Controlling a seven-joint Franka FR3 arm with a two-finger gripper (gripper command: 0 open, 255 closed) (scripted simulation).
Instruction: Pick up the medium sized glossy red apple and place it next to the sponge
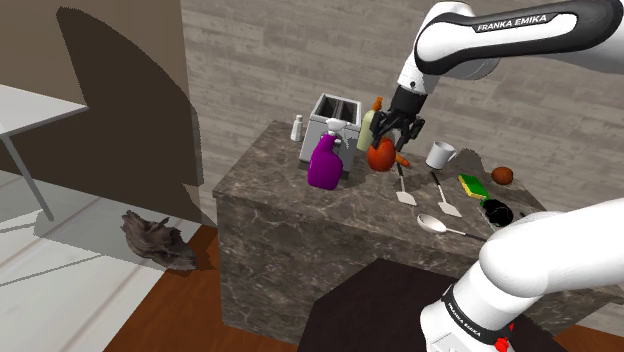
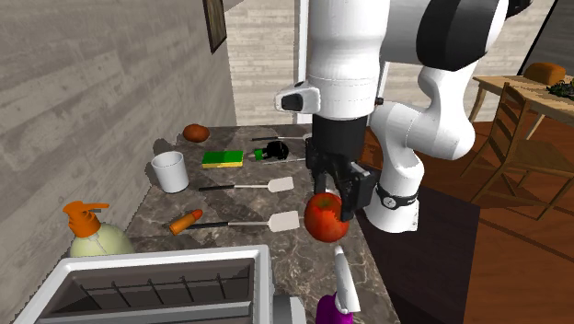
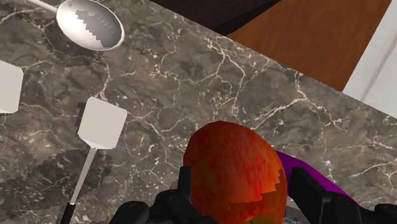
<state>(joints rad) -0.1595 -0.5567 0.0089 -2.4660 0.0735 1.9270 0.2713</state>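
Shoulder view: the jaws grip the red apple (image 1: 380,155) over the marble bench (image 1: 290,195), just right of the purple spray bottle (image 1: 325,163). The green-and-yellow sponge (image 1: 472,185) lies well apart, further right.

Second exterior view: the apple (image 2: 324,216) hangs clamped in the jaws. The sponge (image 2: 223,158) lies farther back, near the white mug (image 2: 170,172).

Wrist view: black fingers (image 3: 315,194) clasp both sides of the apple (image 3: 235,172). A white spatula (image 3: 102,124) lies on the bench below.
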